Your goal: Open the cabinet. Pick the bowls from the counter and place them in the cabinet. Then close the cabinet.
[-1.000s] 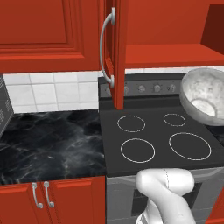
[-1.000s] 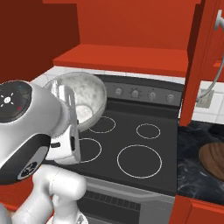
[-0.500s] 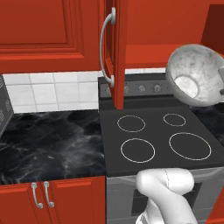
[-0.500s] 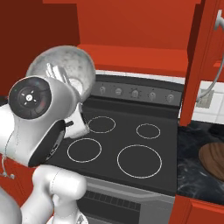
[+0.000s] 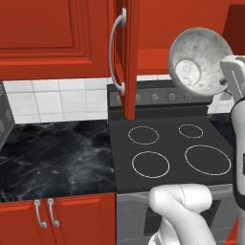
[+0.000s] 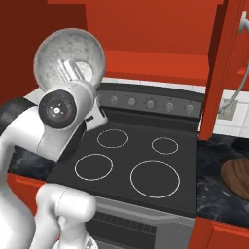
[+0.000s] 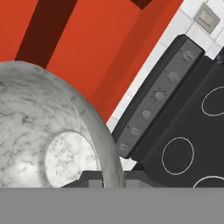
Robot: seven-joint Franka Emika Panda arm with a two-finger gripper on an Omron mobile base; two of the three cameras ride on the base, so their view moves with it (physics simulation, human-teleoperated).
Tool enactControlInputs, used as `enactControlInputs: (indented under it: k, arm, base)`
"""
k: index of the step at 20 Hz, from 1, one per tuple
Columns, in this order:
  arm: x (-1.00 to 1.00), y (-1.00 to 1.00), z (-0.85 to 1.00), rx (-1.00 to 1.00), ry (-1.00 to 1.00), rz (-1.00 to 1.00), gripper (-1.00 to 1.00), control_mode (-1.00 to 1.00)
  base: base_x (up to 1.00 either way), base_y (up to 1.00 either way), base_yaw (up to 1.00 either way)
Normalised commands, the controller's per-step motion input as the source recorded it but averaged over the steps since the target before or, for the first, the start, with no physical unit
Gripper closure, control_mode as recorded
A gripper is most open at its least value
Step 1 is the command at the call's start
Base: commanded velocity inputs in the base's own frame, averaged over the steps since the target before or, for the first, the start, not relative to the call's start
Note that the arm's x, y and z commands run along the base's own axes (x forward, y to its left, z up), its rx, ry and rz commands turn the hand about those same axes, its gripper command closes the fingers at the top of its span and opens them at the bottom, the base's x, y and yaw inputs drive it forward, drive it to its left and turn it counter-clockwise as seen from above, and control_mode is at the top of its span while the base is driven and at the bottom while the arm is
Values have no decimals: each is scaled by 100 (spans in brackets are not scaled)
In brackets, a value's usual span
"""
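My gripper [image 7: 109,178] is shut on the rim of the marbled grey-white bowl [image 5: 200,60], which hangs tilted above the stovetop, level with the open cabinet's inside [image 6: 155,39]. The same bowl [image 6: 69,57] sits above my wrist in the right base view, and its hollow [image 7: 48,140] faces the hand camera. Both tall red doors stand open: one door [image 5: 128,57] with its curved silver handle [image 5: 115,52], the other door [image 6: 227,73] at the right. The dark wood-grain bowl [image 6: 238,176] rests on the black marble counter [image 6: 214,170], right of the stove.
The matte black stovetop [image 5: 167,153] with white rings lies below the bowl, with its knob panel [image 6: 151,103] behind. More black counter [image 5: 52,153] stretches left of the stove, above short red doors [image 5: 48,215]. A grey appliance edge [image 5: 3,122] shows far left.
The arm has lifted the marbled bowl from just over the stove's back corner up towards the cabinet opening, tilting it as it rose. The doors and the wooden bowl are unmoved.
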Motion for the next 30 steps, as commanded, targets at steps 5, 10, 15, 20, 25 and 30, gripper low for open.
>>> enactControlInputs:
  k: [5, 10, 15, 20, 25, 30]
  arm:
    - [56, 0, 62, -4, 9, 3, 100, -100]
    - [62, 0, 47, -5, 14, 1, 100, -100]
    - [62, 0, 7, -2, 17, 1, 100, -100]
    - [58, 2, -7, 0, -3, 0, 100, -100]
    - [58, 0, -4, 0, -11, 0, 100, -100]
    - [50, 0, -19, 0, -3, 0, 100, -100]
  base:
    - [0, 0, 0]
    - [0, 0, 0]
    - [0, 0, 0]
    - [0, 0, 0]
    - [0, 0, 0]
    - [0, 0, 0]
